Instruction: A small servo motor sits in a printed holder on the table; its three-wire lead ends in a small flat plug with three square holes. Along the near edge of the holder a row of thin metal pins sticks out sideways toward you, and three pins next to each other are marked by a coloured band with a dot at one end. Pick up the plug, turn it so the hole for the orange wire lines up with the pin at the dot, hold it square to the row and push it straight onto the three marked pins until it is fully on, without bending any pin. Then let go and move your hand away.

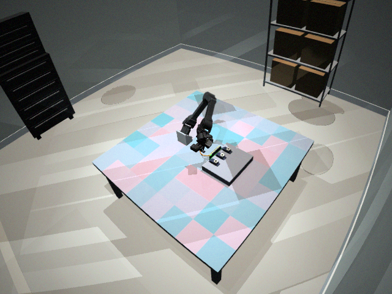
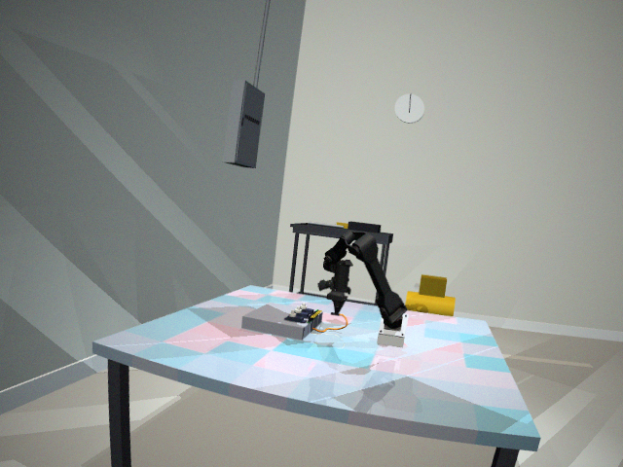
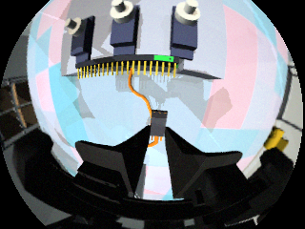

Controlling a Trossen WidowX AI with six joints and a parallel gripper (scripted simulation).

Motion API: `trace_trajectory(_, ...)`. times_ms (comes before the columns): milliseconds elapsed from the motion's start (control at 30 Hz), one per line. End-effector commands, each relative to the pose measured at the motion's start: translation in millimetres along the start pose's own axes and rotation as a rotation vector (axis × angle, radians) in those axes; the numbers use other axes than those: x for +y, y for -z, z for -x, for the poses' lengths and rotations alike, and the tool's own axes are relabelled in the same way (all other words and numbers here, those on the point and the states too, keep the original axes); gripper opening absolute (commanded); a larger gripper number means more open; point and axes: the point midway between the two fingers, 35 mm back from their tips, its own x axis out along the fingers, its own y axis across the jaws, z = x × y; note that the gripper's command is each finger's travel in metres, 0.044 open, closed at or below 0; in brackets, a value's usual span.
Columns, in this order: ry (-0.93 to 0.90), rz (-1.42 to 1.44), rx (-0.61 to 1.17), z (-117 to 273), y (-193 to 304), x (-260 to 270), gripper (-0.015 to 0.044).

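Going left to right in the wrist view, first up, three dark blue servos [image 1: 219, 155] [image 2: 302, 317] [image 3: 125, 35] with pale round tops, all sitting on the grey holder [image 1: 234, 167] [image 2: 274, 324] [image 3: 154, 38] on the patchwork surface [image 1: 196, 228] [image 2: 226, 362] [image 3: 238, 95]. Along the holder's edge, a long row of gold pins [image 3: 121, 67], sticking out sideways. Then a wavy orange lead [image 1: 204, 155] [image 2: 347, 321] [image 3: 138, 93], looping across to the middle of the view. Right there, the small black plug [image 3: 158, 123], clamped between nearly closed fingers [image 1: 202, 150] [image 2: 335, 313], wires coming out of the end away from the row. Clearly off the pins, with a gap in between. Roughly in line with the green band [image 3: 163, 58] near the row's right end, dot on its right side. Can't tell which hole is orange, too tiny.
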Motion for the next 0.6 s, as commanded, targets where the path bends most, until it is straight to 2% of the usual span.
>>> trace_trajectory(0,-0.004,-0.005,-0.003,-1.3,-8.0,0.5,0.0)
trace_trajectory(233,-0.005,-0.004,-0.004,1.7,-33.2,1.8,0.0)
trace_trajectory(567,-0.005,-0.004,-0.004,1.2,-39.1,1.6,0.0)
